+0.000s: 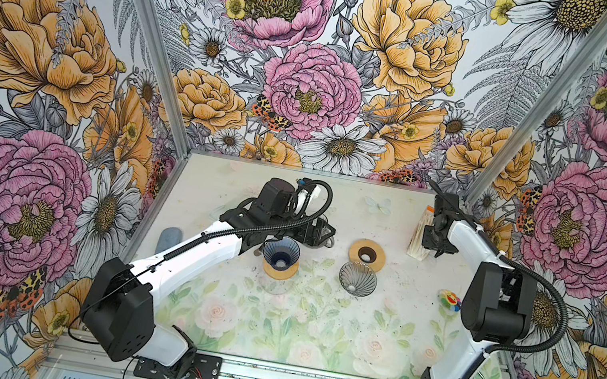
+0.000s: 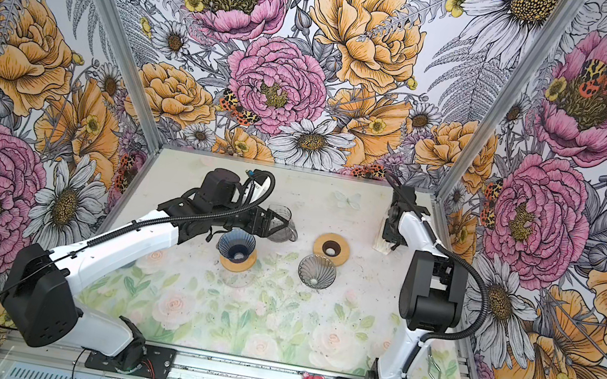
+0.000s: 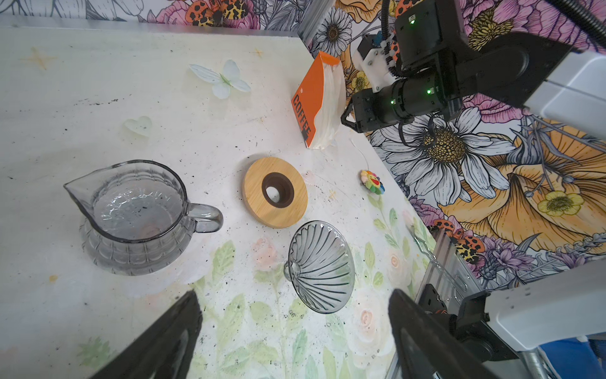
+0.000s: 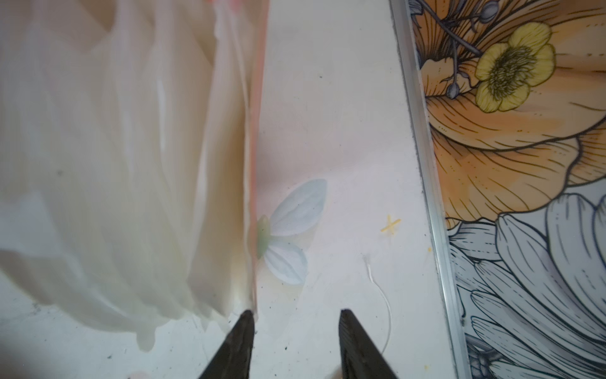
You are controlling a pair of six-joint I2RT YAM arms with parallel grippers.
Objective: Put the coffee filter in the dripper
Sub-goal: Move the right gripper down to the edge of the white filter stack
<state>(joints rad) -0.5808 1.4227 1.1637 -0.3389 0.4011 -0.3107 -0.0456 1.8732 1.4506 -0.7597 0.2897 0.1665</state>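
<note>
Two arms reached over the desk (image 1: 307,347), and the task seemed to be at its first step: picking a filter, with none taken out yet. The largest thing on the desk was the glass pitcher (image 3: 137,216), toward the far edge, near the middle. The filter pack (image 3: 316,105), orange with white papers fanning out of it, stood leaning near the far right corner, so all the filters were inside it. Smaller were a blue dripper (image 1: 280,254) seated on a wooden base (image 1: 278,274), a grey glass dripper (image 1: 358,278) alone on the desk just beside it, and a loose wooden ring (image 1: 367,253) between that one and the pack. Both drippers were empty.

The right gripper (image 4: 295,311) was low at the pack. Its jaws were partly apart with only bare desk between them. One fingertip (image 4: 242,331) seemed to touch the outer edge of the pack, and the gripper pinched nothing. I judge that the next move calls for shifting sideways until a single paper comes between the jaws, then closing gently, because thin sheets may come out together. The left gripper (image 3: 293,293) was spread wide and empty, above the desk by the pitcher.
</note>
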